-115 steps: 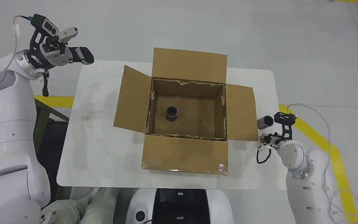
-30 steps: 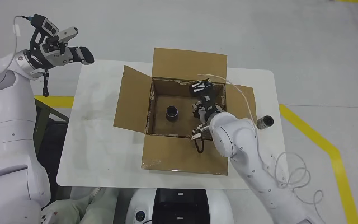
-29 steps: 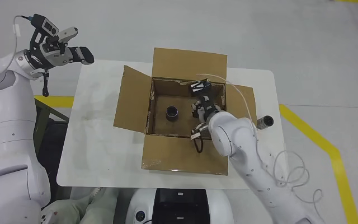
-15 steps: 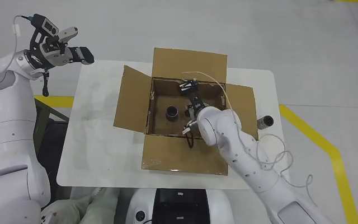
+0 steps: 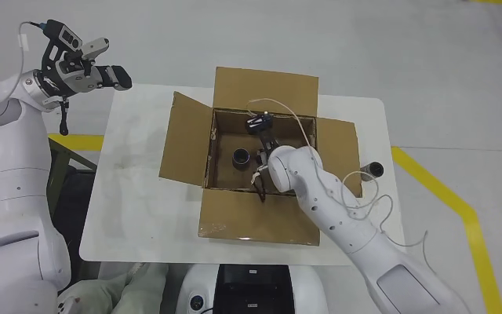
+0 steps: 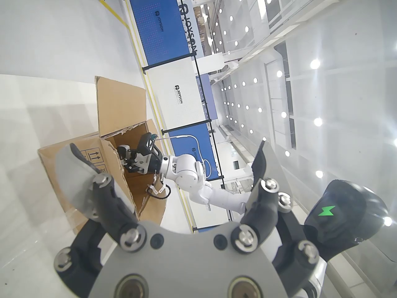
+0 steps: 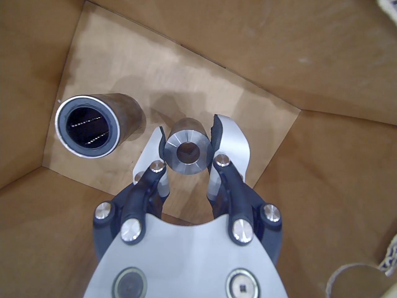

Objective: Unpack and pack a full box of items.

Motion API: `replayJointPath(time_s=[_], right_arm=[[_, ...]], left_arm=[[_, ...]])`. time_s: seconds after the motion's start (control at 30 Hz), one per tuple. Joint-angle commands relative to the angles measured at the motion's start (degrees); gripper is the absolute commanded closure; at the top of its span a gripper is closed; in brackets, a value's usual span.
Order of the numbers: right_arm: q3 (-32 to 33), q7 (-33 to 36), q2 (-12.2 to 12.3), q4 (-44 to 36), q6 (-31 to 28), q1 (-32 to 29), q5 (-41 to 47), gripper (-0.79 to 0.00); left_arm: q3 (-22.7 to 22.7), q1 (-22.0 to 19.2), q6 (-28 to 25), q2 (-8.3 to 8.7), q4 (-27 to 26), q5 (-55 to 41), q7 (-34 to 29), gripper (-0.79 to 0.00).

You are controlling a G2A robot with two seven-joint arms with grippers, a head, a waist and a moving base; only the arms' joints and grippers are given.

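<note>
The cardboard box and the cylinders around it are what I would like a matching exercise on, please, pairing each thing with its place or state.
1. wide hollow cylinder
2. small steel cylinder
3. third cylinder
4. left gripper

a. open, holding nothing
b. on the table, outside the box
c. clamped in the right gripper
d. free on the box floor

Pairs: 1-d, 2-c, 3-b, 4-a.

From above, the right arm (image 5: pixel 314 184) covers the small metal cylinder (image 7: pixel 187 151) and part of the box (image 5: pixel 267 82) floor. Up close, I cannot tell if it touches the floor. A round brown thing (image 7: pixel 353 280) is cut off by the picture's edge. In the left wrist view, the right gripper (image 6: pixel 128 159) is too small to tell what it holds.
</note>
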Motion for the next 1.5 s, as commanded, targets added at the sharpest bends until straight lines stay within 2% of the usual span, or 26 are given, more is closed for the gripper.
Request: replayJointPath(time_s=[0.0,0.07,0.17,0.33,0.43,0.53,0.67,0.8,0.9,1.07,1.47], right_arm=[[-0.16,-0.1,-0.27,0.98,-0.06,0.34,0.08,0.0],[-0.29,-0.12,-0.54,1.78,-0.06,0.59,0.23,0.0],[-0.51,-0.14,-0.92,2.66,-0.09,0.82,0.3,-0.089],[-0.63,-0.28,-1.42,3.89,-0.13,0.89,0.09,-0.151],[-0.61,-0.13,-1.68,4.61,-0.29,0.99,-0.04,-0.222],[-0.53,-0.12,-1.92,5.0,-0.33,1.06,-0.27,-0.329],[-0.2,0.17,-2.14,4.85,-0.33,0.94,-0.6,-0.391],[0.55,0.2,-2.12,3.29,-0.28,0.32,-1.48,-0.508],[1.52,0.46,-1.91,1.3,-0.23,-0.55,-2.52,-0.539],[4.13,1.49,-1.21,-4.49,-0.52,-2.99,-4.16,-0.545],[11.28,5.08,1.1,-24.51,-5.18,-13.36,-7.35,-0.56]], left_arm=[[0.0,0.0,0.0,0.0,0.0,0.0,0.0,-0.785],[0.0,0.0,0.0,0.0,0.0,0.0,0.0,-0.785],[0.0,0.0,0.0,0.0,0.0,0.0,0.0,-0.785],[0.0,0.0,0.0,0.0,0.0,0.0,0.0,-0.785],[0.0,0.0,0.0,0.0,0.0,0.0,0.0,-0.785],[0.0,0.0,0.0,0.0,0.0,0.0,0.0,-0.785],[0.0,0.0,0.0,0.0,0.0,0.0,0.0,-0.785],[0.0,0.0,0.0,0.0,0.0,0.0,0.0,-0.785],[0.0,0.0,0.0,0.0,0.0,0.0,0.0,-0.785],[0.0,0.0,0.0,0.0,0.0,0.0,0.0,-0.785],[0.0,0.0,0.0,0.0,0.0,0.0,0.0,-0.785]])
